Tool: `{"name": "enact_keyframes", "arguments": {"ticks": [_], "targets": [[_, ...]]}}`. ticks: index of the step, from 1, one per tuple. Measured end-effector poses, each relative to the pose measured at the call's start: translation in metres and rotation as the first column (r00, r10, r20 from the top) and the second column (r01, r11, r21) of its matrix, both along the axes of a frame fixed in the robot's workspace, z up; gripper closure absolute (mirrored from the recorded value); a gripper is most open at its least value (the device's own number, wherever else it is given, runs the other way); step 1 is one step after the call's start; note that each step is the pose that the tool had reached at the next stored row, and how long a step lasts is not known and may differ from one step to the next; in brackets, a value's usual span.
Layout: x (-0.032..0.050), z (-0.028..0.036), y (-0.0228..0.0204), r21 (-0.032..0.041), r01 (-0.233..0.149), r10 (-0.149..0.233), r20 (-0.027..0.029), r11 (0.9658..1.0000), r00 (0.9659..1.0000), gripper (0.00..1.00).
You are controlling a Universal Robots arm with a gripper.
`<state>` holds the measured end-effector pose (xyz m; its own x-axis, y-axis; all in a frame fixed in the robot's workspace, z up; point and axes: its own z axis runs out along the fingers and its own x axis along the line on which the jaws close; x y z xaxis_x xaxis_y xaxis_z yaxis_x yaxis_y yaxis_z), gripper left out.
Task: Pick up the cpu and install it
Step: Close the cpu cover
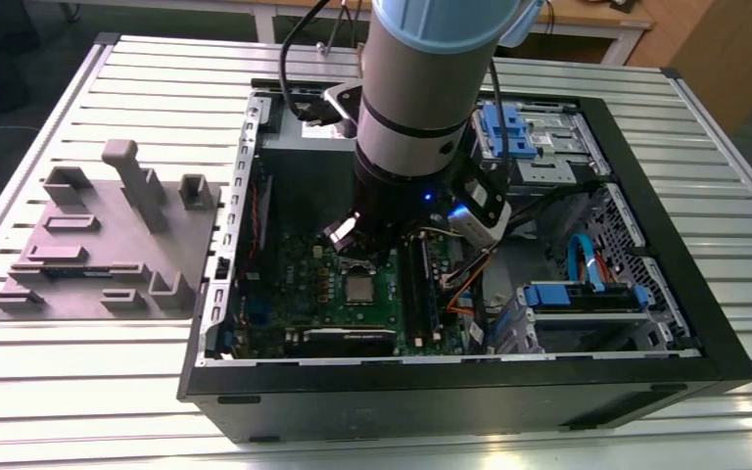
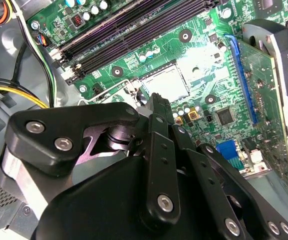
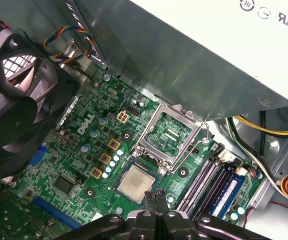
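Finds the cpu [image 3: 135, 181] lying flat in the socket of the green board [image 3: 79, 165], silvery top up. Shows the socket's metal frame [image 3: 166, 132] swung open, just beside the cpu. Has the gripper [image 3: 155, 196] close over the cpu in both wrist views, clenched on nothing, fingertips pressed together. Places memory slots [image 3: 208, 182] on one side of the socket and a black fan [image 3: 14, 115] on the other. In the exterior view, has the arm [image 1: 409, 147] reaching down into the open case [image 1: 454, 392] on a slatted worktop [image 1: 75, 382], with a grey fixture plate [image 1: 102, 255] at the exterior view's left.
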<state>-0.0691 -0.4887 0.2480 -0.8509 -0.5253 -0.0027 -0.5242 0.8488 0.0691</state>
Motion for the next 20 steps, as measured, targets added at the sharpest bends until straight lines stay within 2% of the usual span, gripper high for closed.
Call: {"name": "enact_keyframes", "arguments": {"ticks": [3,7,8,10,12,15,16,18,20], "targets": [[0.0000,0.0000,0.0000,0.0000,-0.004,0.004,-0.0001,1.0000,1.0000,0.90],[0.0000,-0.0007,0.0000,0.0006,-0.064,0.064,0.0000,0.9980,0.9980,0.90],[0.0003,-0.0008,-0.0001,0.0033,-0.075,0.075,0.0001,0.9972,0.9972,0.90],[0.0034,-0.0013,0.0000,0.0274,-0.077,0.077,0.0015,0.9966,0.9970,0.90],[0.0061,-0.0013,0.0000,0.0614,-0.077,0.077,0.0038,0.9951,0.9970,0.90],[0.0103,-0.0016,0.0000,0.1165,-0.077,0.077,0.0075,0.9902,0.9970,0.90],[0.0109,-0.0018,0.0000,0.1306,-0.077,0.077,0.0085,0.9884,0.9970,0.90],[0.0119,-0.0028,0.0000,0.1502,-0.077,0.077,0.0100,0.9856,0.9970,0.90],[0.0121,-0.0052,0.0001,0.1606,-0.077,0.076,0.0110,0.9840,0.9970,0.90]]}}
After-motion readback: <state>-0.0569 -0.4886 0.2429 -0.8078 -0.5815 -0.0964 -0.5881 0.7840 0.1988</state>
